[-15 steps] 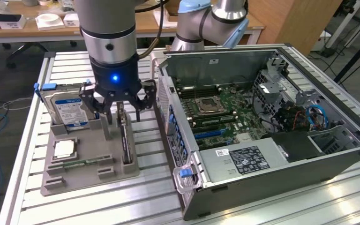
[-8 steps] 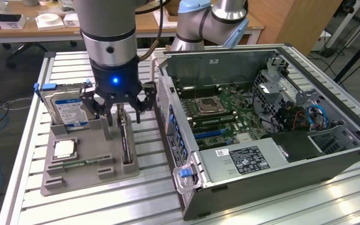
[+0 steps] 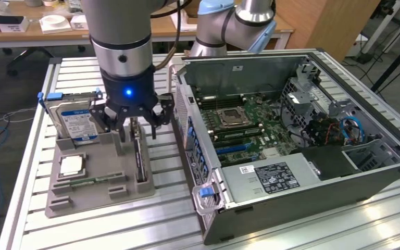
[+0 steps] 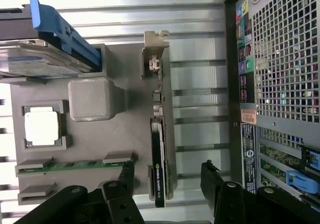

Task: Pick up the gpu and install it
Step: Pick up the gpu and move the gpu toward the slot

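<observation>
The gpu [image 3: 139, 156] stands on its edge in a slot of the grey holder tray [image 3: 96, 197], a thin green card with a black cooler and a silver bracket at its far end. In the wrist view the gpu [image 4: 161, 134] runs between my two black fingers [image 4: 127, 174]. My gripper [image 3: 132, 130] hangs just above the card, open, one finger on each side and neither touching it. In the wrist view, my gripper [image 4: 168, 176] straddles the cooler end of the card.
The tray [image 4: 125, 134] also holds a hard drive [image 3: 75, 122] with a blue bracket, a square processor [image 3: 71, 165] and a memory stick [image 3: 92, 182]. The open computer case [image 3: 290, 140] lies close beside the tray at the exterior view's right, motherboard exposed.
</observation>
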Robot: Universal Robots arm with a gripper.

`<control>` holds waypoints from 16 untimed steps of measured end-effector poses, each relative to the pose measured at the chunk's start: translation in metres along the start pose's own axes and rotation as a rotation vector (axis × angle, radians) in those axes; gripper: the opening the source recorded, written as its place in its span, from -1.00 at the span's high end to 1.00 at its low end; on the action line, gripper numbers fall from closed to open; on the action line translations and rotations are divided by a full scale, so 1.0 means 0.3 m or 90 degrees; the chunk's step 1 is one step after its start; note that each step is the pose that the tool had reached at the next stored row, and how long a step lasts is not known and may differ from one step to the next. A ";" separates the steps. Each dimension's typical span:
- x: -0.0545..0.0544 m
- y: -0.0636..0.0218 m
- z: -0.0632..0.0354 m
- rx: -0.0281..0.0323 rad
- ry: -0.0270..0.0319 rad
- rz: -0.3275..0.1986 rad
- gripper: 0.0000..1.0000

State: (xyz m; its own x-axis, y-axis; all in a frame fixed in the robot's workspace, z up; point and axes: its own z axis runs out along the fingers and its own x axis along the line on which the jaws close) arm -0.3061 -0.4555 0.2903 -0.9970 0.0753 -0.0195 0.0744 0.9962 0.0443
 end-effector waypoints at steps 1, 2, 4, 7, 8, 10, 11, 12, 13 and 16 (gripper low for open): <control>0.000 -0.001 0.002 0.0000 0.0000 0.000 -0.29; 0.000 -0.002 0.003 0.0001 0.0001 0.000 -0.29; 0.000 -0.005 0.008 0.0001 0.0001 0.000 -0.29; 0.000 -0.007 0.016 0.0000 0.0000 0.000 -0.29; 0.000 -0.008 0.018 0.0000 0.0000 0.000 -0.29; 0.000 -0.008 0.021 0.0000 0.0000 0.000 -0.29; 0.000 -0.008 0.023 0.0001 0.0001 0.000 -0.29; 0.000 -0.008 0.024 0.0001 0.0001 0.000 -0.29; 0.000 -0.009 0.024 0.0001 0.0002 0.000 -0.29; 0.000 -0.009 0.025 0.0001 0.0001 0.000 -0.29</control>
State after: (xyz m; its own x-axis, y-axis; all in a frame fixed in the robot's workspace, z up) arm -0.3062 -0.4577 0.2826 -0.9970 0.0753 -0.0194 0.0744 0.9963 0.0441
